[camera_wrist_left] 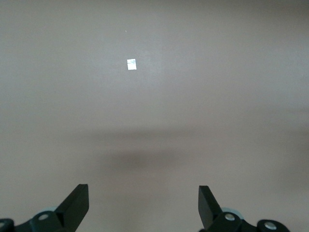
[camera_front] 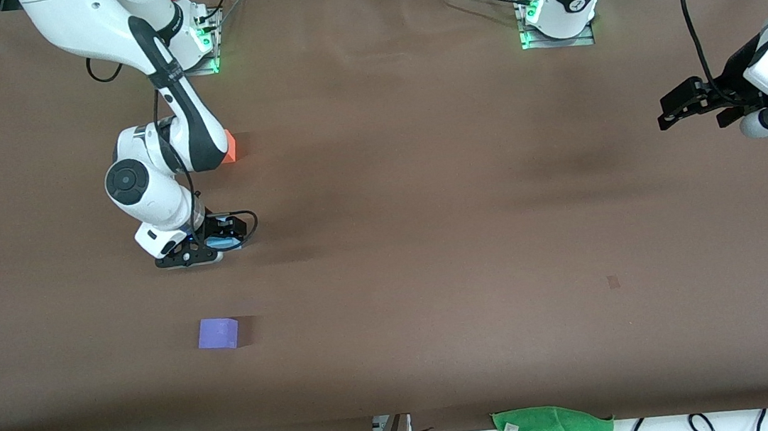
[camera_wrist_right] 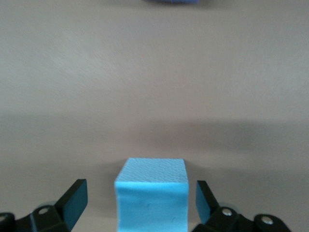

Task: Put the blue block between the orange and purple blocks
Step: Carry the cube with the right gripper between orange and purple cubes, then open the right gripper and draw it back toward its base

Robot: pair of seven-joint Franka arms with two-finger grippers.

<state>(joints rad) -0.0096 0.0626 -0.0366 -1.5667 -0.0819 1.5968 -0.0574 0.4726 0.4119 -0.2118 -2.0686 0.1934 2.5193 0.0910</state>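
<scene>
Nearest the front camera, a crumpled green cloth [camera_front: 553, 430] lies at the tabletop's [camera_front: 429, 239] edge, well apart from the work. Next comes the small violet-purple matte cube [camera_front: 218, 333], toward the right arm's end. Farther from the camera sits the small light sky-blue matte cube [camera_wrist_right: 150, 193], resting on the brown tabletop between the fingers of the right pincer [camera_front: 205, 247]. The jaws stand apart with a gap showing on each side of the cube, so nothing is gripped. Farthest of the three is the bright orange matte cube [camera_front: 229, 147], half hidden by the right arm's forearm.

The blue cube looks placed roughly in line between the other two, so the step in hand is probably the release and retreat. To do it well, the right pincer should rise straight up, fingers kept wide, so neither pad drags the cube askew. The forearm hangs close over the orange cube; lifting without swinging would avoid a knock.

Over bare tabletop at its own end, the left pincer [camera_front: 693, 104] waits, wide open and empty.
</scene>
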